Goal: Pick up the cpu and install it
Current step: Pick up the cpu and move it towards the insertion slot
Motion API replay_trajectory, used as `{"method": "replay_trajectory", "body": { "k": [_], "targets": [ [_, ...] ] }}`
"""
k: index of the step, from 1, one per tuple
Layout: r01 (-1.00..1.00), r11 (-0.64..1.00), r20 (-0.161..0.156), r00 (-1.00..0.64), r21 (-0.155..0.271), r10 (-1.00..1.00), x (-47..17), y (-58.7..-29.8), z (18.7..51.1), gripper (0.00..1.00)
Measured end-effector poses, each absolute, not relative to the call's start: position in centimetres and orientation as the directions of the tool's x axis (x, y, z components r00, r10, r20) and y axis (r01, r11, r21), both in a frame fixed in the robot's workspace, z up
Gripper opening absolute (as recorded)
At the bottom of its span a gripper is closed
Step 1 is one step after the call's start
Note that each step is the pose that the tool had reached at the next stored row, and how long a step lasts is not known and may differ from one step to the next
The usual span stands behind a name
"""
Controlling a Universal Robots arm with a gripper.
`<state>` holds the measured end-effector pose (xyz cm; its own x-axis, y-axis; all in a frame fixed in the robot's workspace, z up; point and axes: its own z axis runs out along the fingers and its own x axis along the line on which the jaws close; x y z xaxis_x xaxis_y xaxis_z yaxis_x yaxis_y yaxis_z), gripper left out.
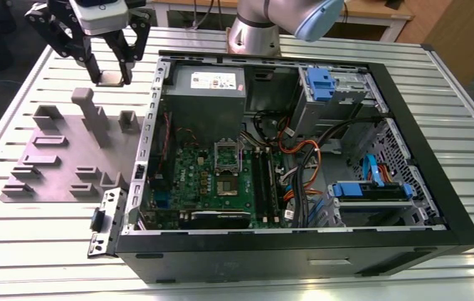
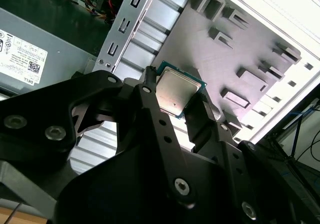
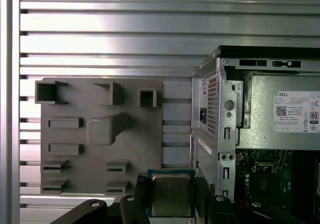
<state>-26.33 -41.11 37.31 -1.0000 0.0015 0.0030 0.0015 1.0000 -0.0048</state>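
My fingers are clamped on the cpu, pinching it by two opposite edges with its silver lid turned toward both wrist cameras. In the exterior view the cpu hangs above the slatted worktop, off the far end of the grey fixture plate and just outside the computer case.

The nearest risk, as I judge it, is the grip itself. The chip is thin and I hold only narrow edges, so a jolt could tilt it or let it slip onto the worktop. Next is the case's sheet-metal wall, close beside me; a careless path over its rim could knock the chip askew. Farther in, on the green board, a tilted or wrongly turned cpu could damage the socket's contacts. The metal bracket there stands open. Loose orange cables lie near and might snag.

As for writing, I make out none on the cpu's lid. The power supply carries a white label with black print and a square code.
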Motion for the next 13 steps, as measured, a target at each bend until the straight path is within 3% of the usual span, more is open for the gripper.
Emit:
{"method": "replay_trajectory", "body": {
  "k": [13],
  "targets": [
    [0.001, 1.0, 0.003, -1.0, -0.005, 0.001, -25.48, -41.25, 37.32, 0.47]
  ]
}}
